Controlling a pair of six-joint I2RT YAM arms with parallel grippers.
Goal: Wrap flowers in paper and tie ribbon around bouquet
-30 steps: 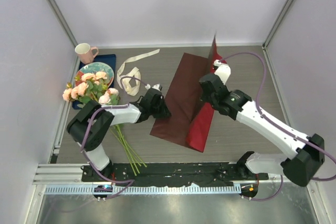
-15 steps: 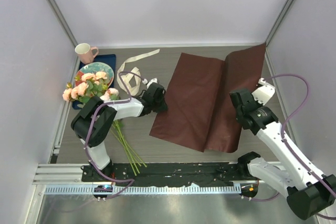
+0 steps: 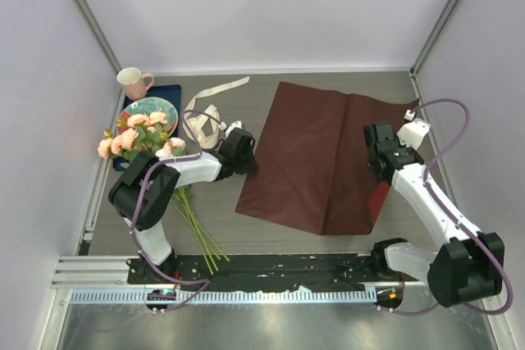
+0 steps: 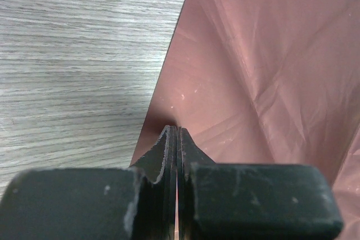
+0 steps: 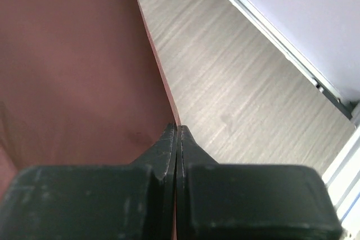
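The deep-red paper [image 3: 316,153] lies unfolded on the table. My left gripper [image 3: 246,163] is shut, its tips [image 4: 173,130] resting on the paper [image 4: 253,54] just inside its left edge. My right gripper [image 3: 382,166] is shut on the paper's right edge, which runs straight into its jaws [image 5: 177,126]. Below it a strip of the brighter underside curls up. The pink-peach flowers [image 3: 139,137] lie at the left with their stems pointing toward the near edge. The cream ribbon [image 3: 205,116] lies looped between the flowers and the paper. No bouquet is formed.
A pink mug [image 3: 131,82] stands at the far left by a dark blue tray [image 3: 171,92] holding a teal plate [image 3: 154,107]. White walls and metal rails [image 5: 281,49] close in the table. The black arm-base rail [image 3: 271,272] runs along the near edge.
My right gripper carried the upright flap of paper over to the right and down, so the sheet now lies open. My left gripper stayed at the left edge.
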